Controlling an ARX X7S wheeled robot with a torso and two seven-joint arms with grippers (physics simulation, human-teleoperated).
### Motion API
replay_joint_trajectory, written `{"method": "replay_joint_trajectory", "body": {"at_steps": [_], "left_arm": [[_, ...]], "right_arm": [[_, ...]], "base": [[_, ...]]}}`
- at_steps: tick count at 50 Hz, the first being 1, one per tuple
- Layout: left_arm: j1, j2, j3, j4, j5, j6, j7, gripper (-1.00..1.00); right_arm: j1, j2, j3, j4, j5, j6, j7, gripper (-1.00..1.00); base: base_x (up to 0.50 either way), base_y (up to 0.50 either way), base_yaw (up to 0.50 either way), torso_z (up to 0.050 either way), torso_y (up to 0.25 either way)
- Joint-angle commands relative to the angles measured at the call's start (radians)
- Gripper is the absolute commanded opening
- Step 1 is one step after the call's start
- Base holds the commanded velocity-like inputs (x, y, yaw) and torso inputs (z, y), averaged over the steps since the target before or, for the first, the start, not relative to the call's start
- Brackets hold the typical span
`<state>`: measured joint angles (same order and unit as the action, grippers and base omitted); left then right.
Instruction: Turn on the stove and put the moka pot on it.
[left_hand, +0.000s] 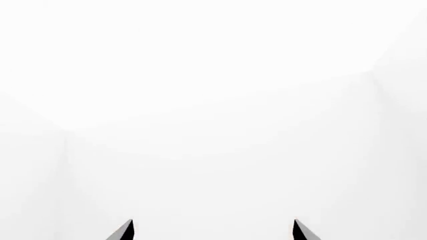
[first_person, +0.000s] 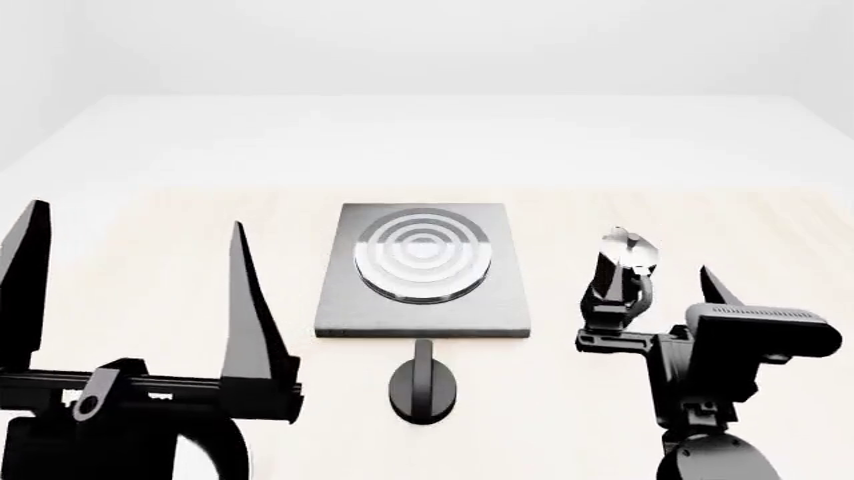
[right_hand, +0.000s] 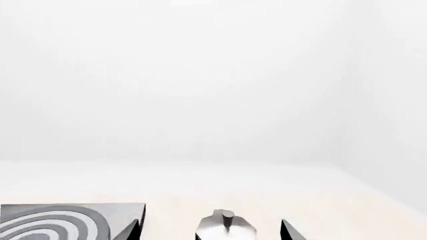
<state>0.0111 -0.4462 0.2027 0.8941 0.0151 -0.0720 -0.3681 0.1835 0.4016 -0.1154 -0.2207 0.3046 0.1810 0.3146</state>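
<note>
small black moka pot with silver lid (first_person: 622, 275) upright right of my flat dark-grey stove plate (first_person: 424, 270), handle facing me | ridged black knob (first_person: 424, 385) ridge running fore-aft | left gripper (first_person: 134, 290) spread, empty | right gripper (first_person: 667, 300) agape just in front of pot

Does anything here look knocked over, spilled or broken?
Nothing stands out. The coffee pot stands upright beside the stove, the knob sits in front of it, and nothing is spilled on the table.

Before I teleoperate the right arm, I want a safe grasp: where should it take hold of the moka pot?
Probably the moka pot's narrow black waist, approached from the robot's side with the open right gripper. It stands upright, and the shiny lid looks too rounded to pinch.
</note>
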Motion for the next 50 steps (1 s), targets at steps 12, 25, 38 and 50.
{"method": "replay_joint_trajectory", "body": {"at_steps": [12,25,38,50], "left_arm": [[0.016,-0.003,0.014,-0.015,0.006,0.058,-0.006,1.00],[0.012,-0.004,0.018,-0.022,-0.005,0.061,-0.005,1.00],[0.006,-0.005,0.030,-0.026,-0.010,0.059,-0.001,1.00],[-0.001,-0.001,0.041,-0.054,-0.018,0.079,-0.001,1.00]], "right_arm": [[0.035,-0.044,-0.013,0.406,-0.050,-0.163,-0.045,1.00],[0.049,-0.049,-0.025,0.414,-0.050,-0.137,-0.041,1.00],[0.131,-0.061,-0.047,0.480,-0.060,-0.121,-0.053,1.00],[0.219,-0.087,-0.067,0.659,-0.083,-0.165,-0.072,1.00]], "base": [[0.00,0.00,0.00,0.000,0.000],[0.00,0.00,0.00,0.000,0.000],[0.00,0.00,0.00,0.000,0.000],[0.00,0.00,0.00,0.000,0.000]]}}
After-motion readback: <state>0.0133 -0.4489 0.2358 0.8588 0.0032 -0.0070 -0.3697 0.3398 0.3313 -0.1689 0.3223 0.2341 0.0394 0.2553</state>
